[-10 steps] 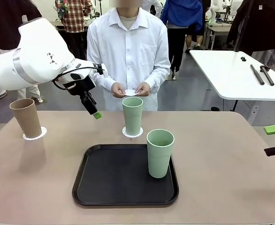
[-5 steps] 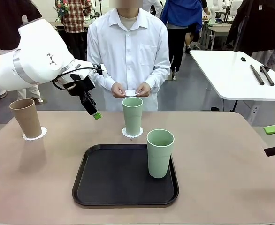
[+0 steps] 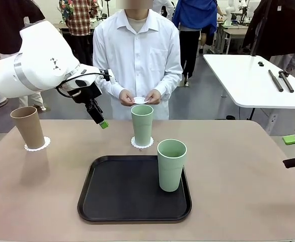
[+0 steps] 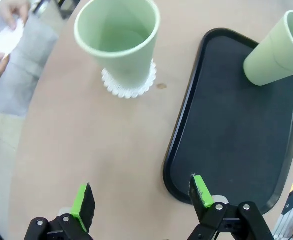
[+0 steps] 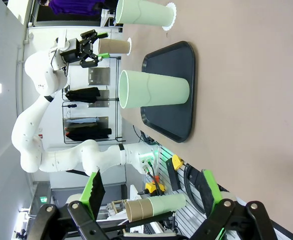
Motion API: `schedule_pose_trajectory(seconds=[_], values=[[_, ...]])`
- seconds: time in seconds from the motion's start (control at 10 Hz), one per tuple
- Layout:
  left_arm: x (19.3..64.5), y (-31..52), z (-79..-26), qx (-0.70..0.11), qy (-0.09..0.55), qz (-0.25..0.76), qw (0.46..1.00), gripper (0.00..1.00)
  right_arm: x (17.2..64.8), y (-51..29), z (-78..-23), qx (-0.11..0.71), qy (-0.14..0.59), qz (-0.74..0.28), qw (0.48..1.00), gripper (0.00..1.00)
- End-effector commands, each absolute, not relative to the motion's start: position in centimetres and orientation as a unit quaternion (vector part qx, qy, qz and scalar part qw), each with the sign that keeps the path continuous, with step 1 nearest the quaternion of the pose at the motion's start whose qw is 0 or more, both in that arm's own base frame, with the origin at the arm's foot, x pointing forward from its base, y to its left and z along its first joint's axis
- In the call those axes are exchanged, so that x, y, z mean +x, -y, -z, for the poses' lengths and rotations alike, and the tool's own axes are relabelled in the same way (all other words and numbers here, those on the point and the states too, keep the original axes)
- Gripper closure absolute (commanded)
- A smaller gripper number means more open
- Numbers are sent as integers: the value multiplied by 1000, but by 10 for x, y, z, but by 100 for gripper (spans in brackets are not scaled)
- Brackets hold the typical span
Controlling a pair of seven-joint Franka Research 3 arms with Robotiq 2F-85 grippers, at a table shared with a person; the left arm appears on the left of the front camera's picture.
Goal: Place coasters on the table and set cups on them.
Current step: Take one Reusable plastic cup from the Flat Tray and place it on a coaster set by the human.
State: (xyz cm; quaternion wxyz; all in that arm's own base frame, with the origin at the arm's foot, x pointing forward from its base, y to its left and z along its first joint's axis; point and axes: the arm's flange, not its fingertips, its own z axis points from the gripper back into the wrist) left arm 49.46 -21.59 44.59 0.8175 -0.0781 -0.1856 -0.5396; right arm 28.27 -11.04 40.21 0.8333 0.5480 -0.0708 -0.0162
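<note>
Tan cup (image 3: 28, 127) (ten o'clock of tray (image 3: 112, 201)) and mint cup (image 3: 142, 124) (twelve) stand on coasters (image 3: 37, 146); third cup (image 3: 171, 165) waits on tray, last coaster (image 3: 140, 100) in person's hand (image 3: 154, 96); left pincer (image 4: 142, 197) and right pincer (image 5: 151, 187) spread, empty.

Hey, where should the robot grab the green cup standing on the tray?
Probably the cup's upper wall, coming in level from the right. It stands upright near the tray's right edge and widens upward, so it shouldn't slip down.
</note>
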Motion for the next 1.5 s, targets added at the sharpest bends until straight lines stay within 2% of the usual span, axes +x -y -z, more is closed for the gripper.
schedule_pose_trajectory(seconds=[0.0,0.1,0.3,0.5,0.7,0.9,1.0,1.1,1.4], values=[[441,187,-447,-27,190,442,876,0,284,110,-402,555,74,14,829,0],[417,167,-452,-64,178,427,884,0,284,110,-402,555,74,14,829,0],[397,125,-475,-70,145,379,911,0,284,110,-402,555,74,14,829,0],[359,80,-468,-89,116,305,941,0,284,110,-402,555,74,14,829,0],[377,38,-485,-114,65,246,960,0,284,110,-402,555,74,14,829,0],[369,14,-472,-85,22,184,979,0,284,110,-402,555,74,14,829,0],[369,10,-469,-69,26,172,982,0,284,110,-402,555,74,14,829,0],[365,12,-472,-103,49,214,970,0,284,110,-402,555,74,14,829,0],[365,12,-472,-103,49,214,970,0,284,110,-402,555,74,14,829,0]])
